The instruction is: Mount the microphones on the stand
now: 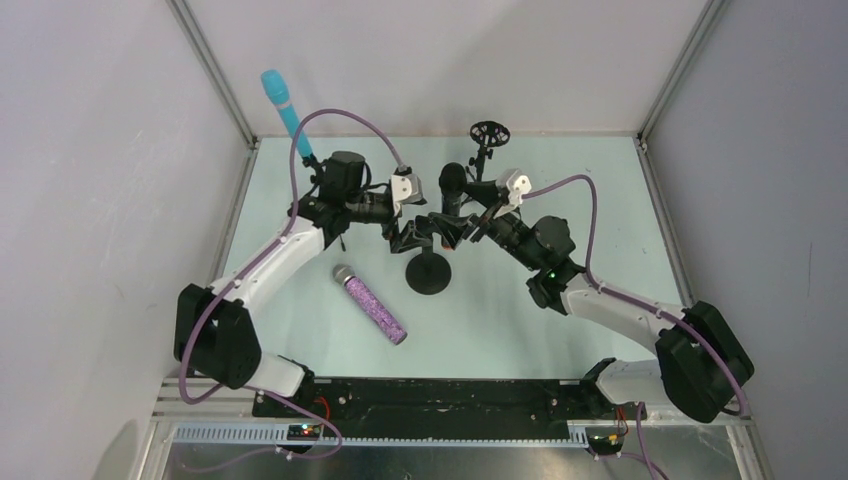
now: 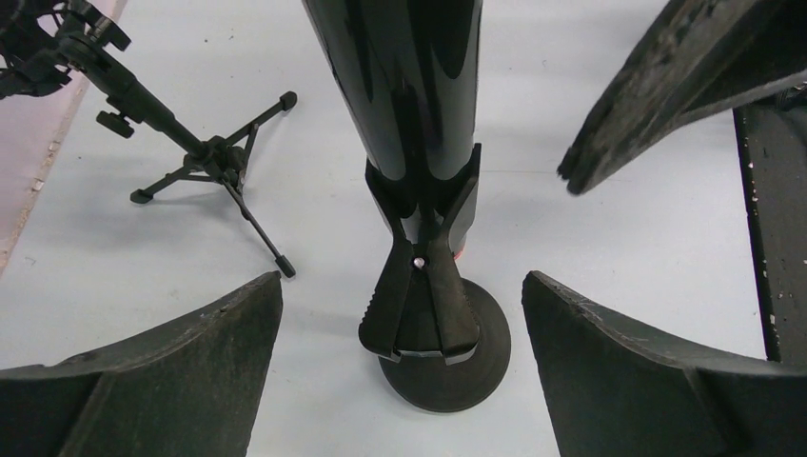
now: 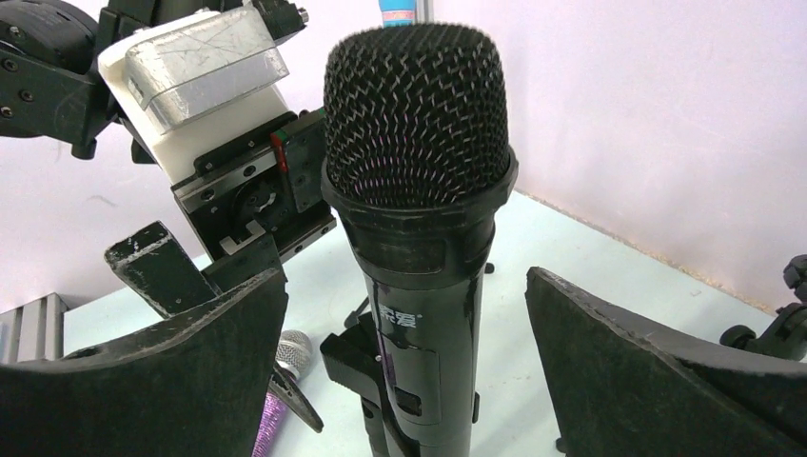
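The black microphone (image 1: 452, 185) stands upright in the clip (image 2: 419, 305) of the round-based stand (image 1: 428, 273); a sliver of its orange end (image 2: 461, 253) shows behind the clip. My left gripper (image 1: 415, 236) is open around the clip, both fingers clear of it. Higher up, my right gripper (image 3: 404, 276) is open around the mic's body (image 3: 419, 324), with gaps on both sides. The purple glitter microphone (image 1: 373, 306) lies flat on the table, left of the base. At the back left, the turquoise microphone (image 1: 282, 103) sits tilted on its own stand.
A small black tripod stand (image 1: 489, 134) with an empty holder is at the back, right of centre; it also shows in the left wrist view (image 2: 205, 157). White walls close in the table on three sides. The two arms' cables arch over their own arms.
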Available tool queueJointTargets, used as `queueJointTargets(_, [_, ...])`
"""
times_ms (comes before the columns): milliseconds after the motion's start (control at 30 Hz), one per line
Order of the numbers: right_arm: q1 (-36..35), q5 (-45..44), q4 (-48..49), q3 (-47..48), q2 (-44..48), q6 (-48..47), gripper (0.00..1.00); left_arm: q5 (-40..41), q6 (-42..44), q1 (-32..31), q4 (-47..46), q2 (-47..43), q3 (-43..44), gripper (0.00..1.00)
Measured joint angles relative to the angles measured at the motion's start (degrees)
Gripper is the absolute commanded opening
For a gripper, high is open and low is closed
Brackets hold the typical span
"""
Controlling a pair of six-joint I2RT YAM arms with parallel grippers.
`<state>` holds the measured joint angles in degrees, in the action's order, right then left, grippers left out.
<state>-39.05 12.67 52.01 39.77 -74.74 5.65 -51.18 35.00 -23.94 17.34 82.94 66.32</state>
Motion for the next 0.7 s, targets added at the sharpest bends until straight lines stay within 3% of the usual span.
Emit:
queueJointTargets(300, [0.00, -0.96, -5.42, -0.02, 5.68, 0.28, 0.99, 0.35, 0.15, 0.00, 0.00, -3.82, 0.02, 0.98])
queueJointTargets(700, [0.00, -1.70, -19.58, -0.22, 16.31, -1.14, 0.99, 3.02, -0.09, 0.00, 0.00, -10.27, 0.48, 0.98])
